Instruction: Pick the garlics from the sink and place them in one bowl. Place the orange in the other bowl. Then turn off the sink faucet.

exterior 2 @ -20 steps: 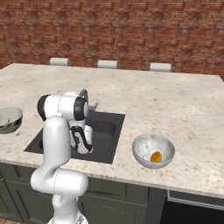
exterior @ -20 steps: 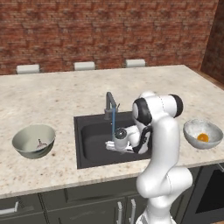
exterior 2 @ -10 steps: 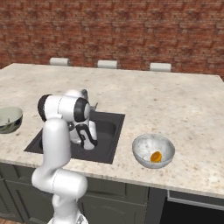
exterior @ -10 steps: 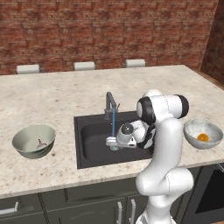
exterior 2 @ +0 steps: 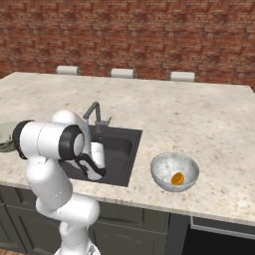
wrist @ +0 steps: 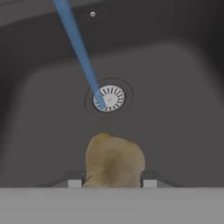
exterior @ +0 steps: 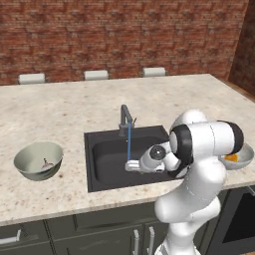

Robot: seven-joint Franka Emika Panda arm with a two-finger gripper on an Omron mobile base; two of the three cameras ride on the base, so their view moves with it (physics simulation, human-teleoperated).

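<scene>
On my hand view the tool (wrist: pixel 112 181) is clamped on the brown garlic (wrist: pixel 114 161): its two tips press the lump from either side at the bottom of the picture. The garlic hangs above the dark floor of the sink (wrist: pixel 175 109), with the round drain ring (wrist: pixel 109 98) at 12 o'clock from it. A blue stream of water (wrist: pixel 81 52) slants down from 11 o'clock onto that ring.

From my left base camera the tool (exterior: pixel 130 166) sits low over the sink (exterior: pixel 107 159), just under the water (exterior: pixel 129 142) running from the sink faucet (exterior: pixel 124 119). The plain green-grey bowl (exterior: pixel 39 160) stands on the surface (exterior: pixel 74 109) at 9 o'clock from the basin, with a small pale lump (exterior: pixel 47 162) inside that I cannot identify for sure. In my right base camera the mottled bowl (exterior 2: pixel 175 172) sits at 3 o'clock from the sink (exterior 2: pixel 117 152) and holds the orange (exterior 2: pixel 176 178).
</scene>
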